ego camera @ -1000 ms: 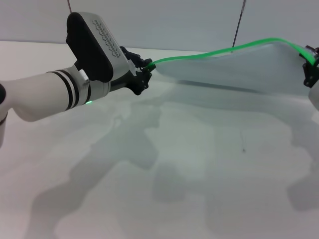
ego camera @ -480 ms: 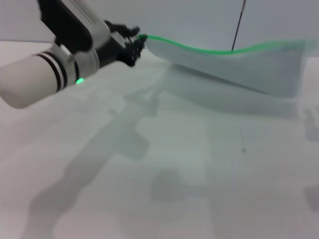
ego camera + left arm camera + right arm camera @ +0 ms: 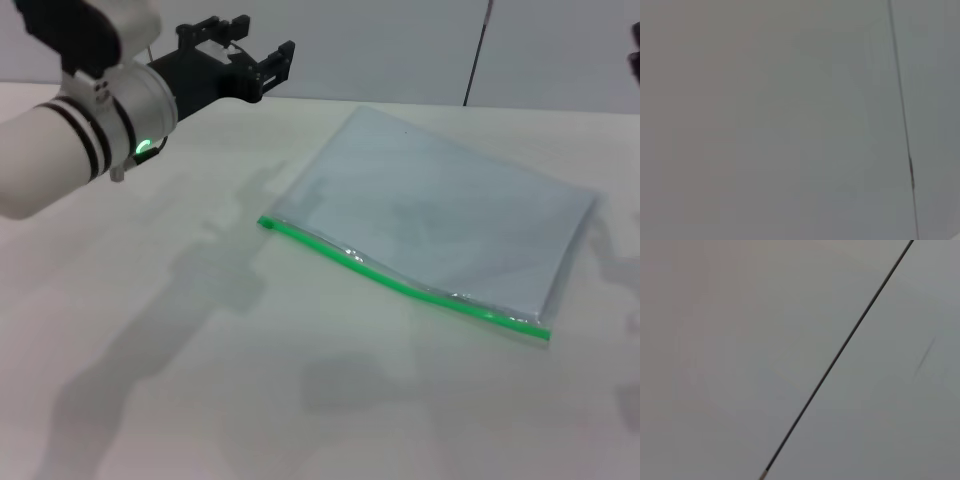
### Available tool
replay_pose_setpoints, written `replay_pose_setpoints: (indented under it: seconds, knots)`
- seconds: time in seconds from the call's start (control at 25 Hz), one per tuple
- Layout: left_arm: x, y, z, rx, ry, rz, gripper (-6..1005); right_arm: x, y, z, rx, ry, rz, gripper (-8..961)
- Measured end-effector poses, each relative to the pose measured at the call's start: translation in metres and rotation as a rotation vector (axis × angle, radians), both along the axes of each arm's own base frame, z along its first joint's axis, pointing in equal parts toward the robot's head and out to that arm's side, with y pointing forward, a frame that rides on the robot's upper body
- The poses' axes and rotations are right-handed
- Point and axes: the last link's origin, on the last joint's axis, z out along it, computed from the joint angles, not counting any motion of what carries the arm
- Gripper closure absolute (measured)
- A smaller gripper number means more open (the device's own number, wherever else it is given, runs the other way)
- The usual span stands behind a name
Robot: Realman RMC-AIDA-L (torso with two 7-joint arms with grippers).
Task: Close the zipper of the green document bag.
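Note:
The green document bag lies flat on the white table, a translucent pale blue-grey pouch right of centre in the head view. Its zipper is the bright green strip along the near long edge, running from the left corner down to the right corner. I cannot make out the slider. My left gripper hangs in the air at the upper left, well clear of the bag, open with nothing in it. A dark bit of my right gripper shows at the right edge, above the bag's far corner.
A pale wall with a thin dark seam stands behind the table. Both wrist views show only this wall, with the seam in the left one and the seam in the right one.
Both grippers let go of the bag, which dropped from the air to lie flat on the table. The left arm rose up and left; the right arm withdrew to the frame's edge.

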Motion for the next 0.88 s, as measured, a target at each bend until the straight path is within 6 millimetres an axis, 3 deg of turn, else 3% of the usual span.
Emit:
replay_pose_setpoints:
  seconds: [0.04,0.28,0.6,0.88]
  knots:
    - [-0.002,-0.002,0.001,-0.002,-0.029,0.005,494,0.001,0.000,-0.002,0.003,0.022,0.002,440]
    - [-0.013,-0.019,0.010,0.038,-0.164,-0.071,298,0.015,-0.004,-0.013,0.132,0.202,0.053,442]
    - [-0.041,-0.042,0.015,0.274,-0.247,-0.148,294,0.036,0.003,-0.035,0.191,0.355,-0.006,444]
    - [-0.039,-0.042,0.005,0.311,-0.241,-0.129,299,0.045,0.006,-0.044,0.236,0.368,-0.011,449]
